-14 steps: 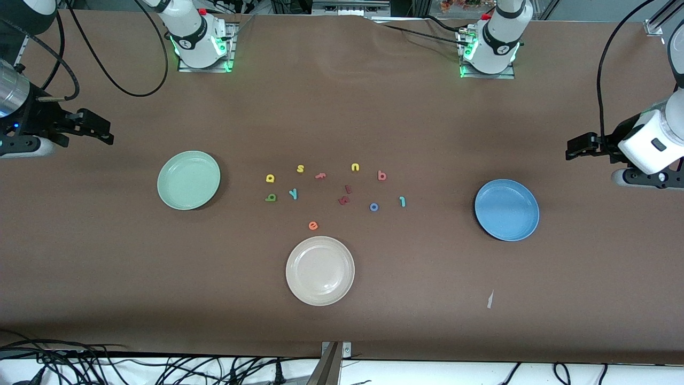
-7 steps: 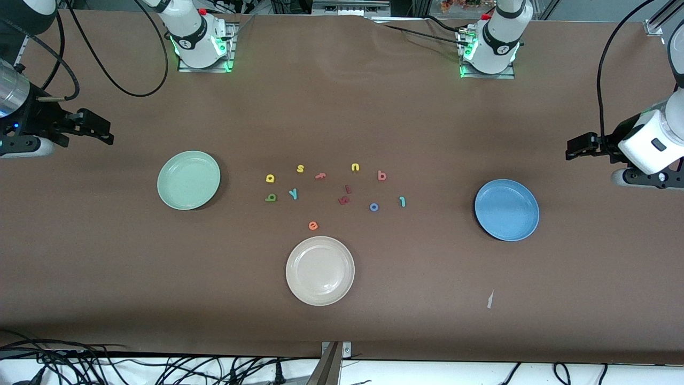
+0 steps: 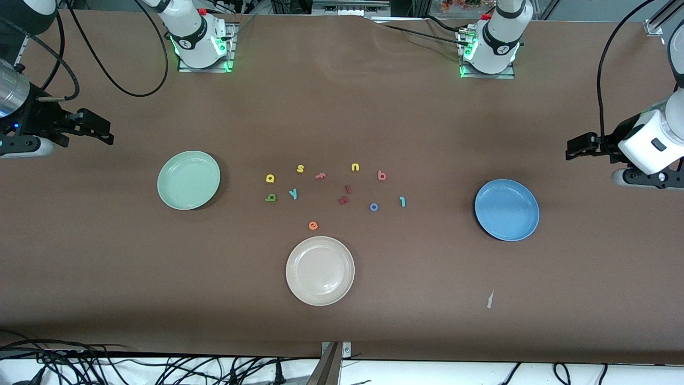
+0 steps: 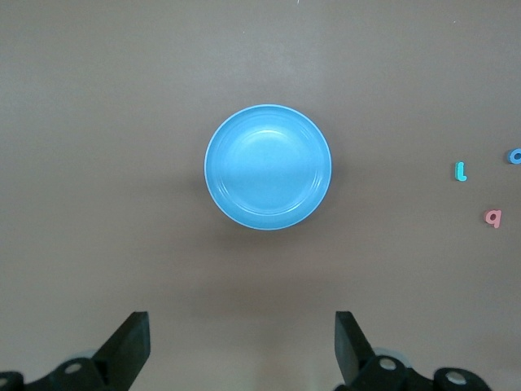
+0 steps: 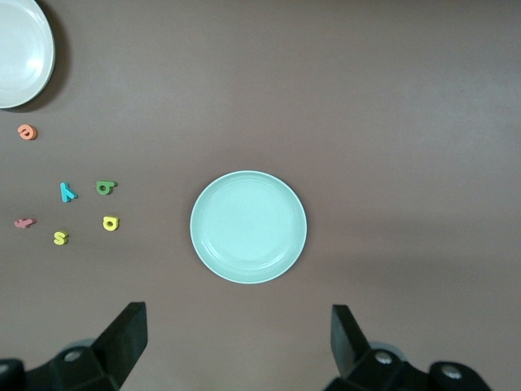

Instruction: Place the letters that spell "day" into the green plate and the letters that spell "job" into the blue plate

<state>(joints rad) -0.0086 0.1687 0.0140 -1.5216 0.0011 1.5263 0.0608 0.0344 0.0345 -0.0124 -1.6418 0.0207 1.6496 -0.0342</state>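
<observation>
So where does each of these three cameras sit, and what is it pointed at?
Front view: high across the table, facing both arm bases; shows the green plate, blue plate, white plate, the letters, and the left gripper and right gripper waiting at the table's ends.
Left wrist view: on the left arm, looking down at the blue plate; its own open fingers show.
Right wrist view: on the right arm, looking down at the green plate; open fingers show.
Shared: each wrist view's plate also shows in the front view.

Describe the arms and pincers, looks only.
Both arms are white with black joint rings, green-lit bases and black cables. The left pincer and right pincer are black, each with two wedge-shaped fingers on a black body with round holes.
</observation>
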